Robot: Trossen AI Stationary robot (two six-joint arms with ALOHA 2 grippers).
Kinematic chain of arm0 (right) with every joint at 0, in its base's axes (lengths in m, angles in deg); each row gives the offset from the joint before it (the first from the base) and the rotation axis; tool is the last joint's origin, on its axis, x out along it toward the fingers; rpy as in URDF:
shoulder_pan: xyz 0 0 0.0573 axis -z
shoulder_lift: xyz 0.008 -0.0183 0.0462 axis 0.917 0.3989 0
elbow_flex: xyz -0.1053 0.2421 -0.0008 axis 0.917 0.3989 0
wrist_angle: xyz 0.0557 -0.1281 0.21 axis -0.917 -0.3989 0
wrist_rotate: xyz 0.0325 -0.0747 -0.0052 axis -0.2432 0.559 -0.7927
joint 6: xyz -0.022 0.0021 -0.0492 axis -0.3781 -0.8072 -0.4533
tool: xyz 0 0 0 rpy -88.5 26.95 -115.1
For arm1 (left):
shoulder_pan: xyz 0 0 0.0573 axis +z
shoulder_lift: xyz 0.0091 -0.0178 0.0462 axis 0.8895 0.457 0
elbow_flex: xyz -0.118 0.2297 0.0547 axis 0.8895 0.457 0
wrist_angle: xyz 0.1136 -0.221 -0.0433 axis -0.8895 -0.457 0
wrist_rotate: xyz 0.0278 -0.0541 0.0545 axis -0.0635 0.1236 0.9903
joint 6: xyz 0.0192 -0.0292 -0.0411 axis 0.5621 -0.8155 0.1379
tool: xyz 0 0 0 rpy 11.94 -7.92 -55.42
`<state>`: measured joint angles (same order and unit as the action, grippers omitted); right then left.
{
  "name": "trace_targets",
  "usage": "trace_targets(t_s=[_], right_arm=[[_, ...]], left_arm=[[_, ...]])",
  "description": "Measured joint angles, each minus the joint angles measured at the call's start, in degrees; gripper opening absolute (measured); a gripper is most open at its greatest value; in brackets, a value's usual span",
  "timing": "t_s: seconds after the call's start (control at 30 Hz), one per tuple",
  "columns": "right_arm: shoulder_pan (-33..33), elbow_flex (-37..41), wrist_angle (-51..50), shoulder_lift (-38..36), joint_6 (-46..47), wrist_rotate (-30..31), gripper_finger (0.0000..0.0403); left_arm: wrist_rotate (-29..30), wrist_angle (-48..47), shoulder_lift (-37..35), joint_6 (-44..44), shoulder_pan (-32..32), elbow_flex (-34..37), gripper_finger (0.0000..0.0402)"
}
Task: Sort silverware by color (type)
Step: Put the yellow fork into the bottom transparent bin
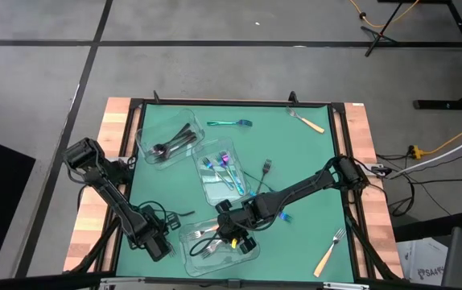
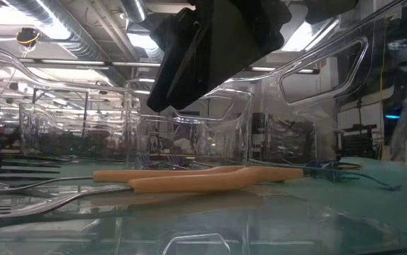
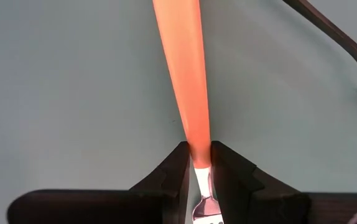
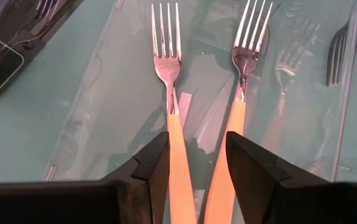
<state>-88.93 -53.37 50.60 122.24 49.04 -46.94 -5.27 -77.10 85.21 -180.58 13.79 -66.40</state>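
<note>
Forks with orange handles (image 4: 172, 155) lie side by side in the near clear container (image 1: 251, 251), my right tool (image 4: 197, 165) spread open above them, empty. My left tool (image 3: 198, 168) pinches another orange-handled fork (image 3: 181, 74) over the surface; a loose pinch could let it swing or drop short.

No readable text, label, brand, number or sign in any view; printing on box at table's side illegible.

Two forks (image 4: 173, 68) side by side in container (image 1: 195, 258)
</note>
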Motion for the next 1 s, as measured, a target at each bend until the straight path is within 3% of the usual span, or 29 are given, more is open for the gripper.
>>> trace_targets(t_s=[0.27, 0.53, 0.8, 1.0], right_arm=[[0.02, 0.00, 0.00, 0.00, 0.00, 0.00, 0.0145], [0.02, 0.00, 0.00, 0.00, 0.00, 0.00, 0.0145], [0.02, 0.00, -0.02, 0.00, -0.02, 0.67, 0.0145], [0.02, 0.00, -0.02, 0.00, -0.02, 1.14, 0.0145]], left_arm=[[-0.02, 0.06, 0.00, -0.10, 0.00, 0.00, 0.0053], [-0.25, -0.65, -0.15, -1.65, -0.07, -0.19, 0.0005], [-0.36, -0.66, -0.11, -1.66, -0.28, -0.15, 0.0001], [-0.72, -0.33, -0.11, 4.59, -0.28, -0.10, 0.0001]])
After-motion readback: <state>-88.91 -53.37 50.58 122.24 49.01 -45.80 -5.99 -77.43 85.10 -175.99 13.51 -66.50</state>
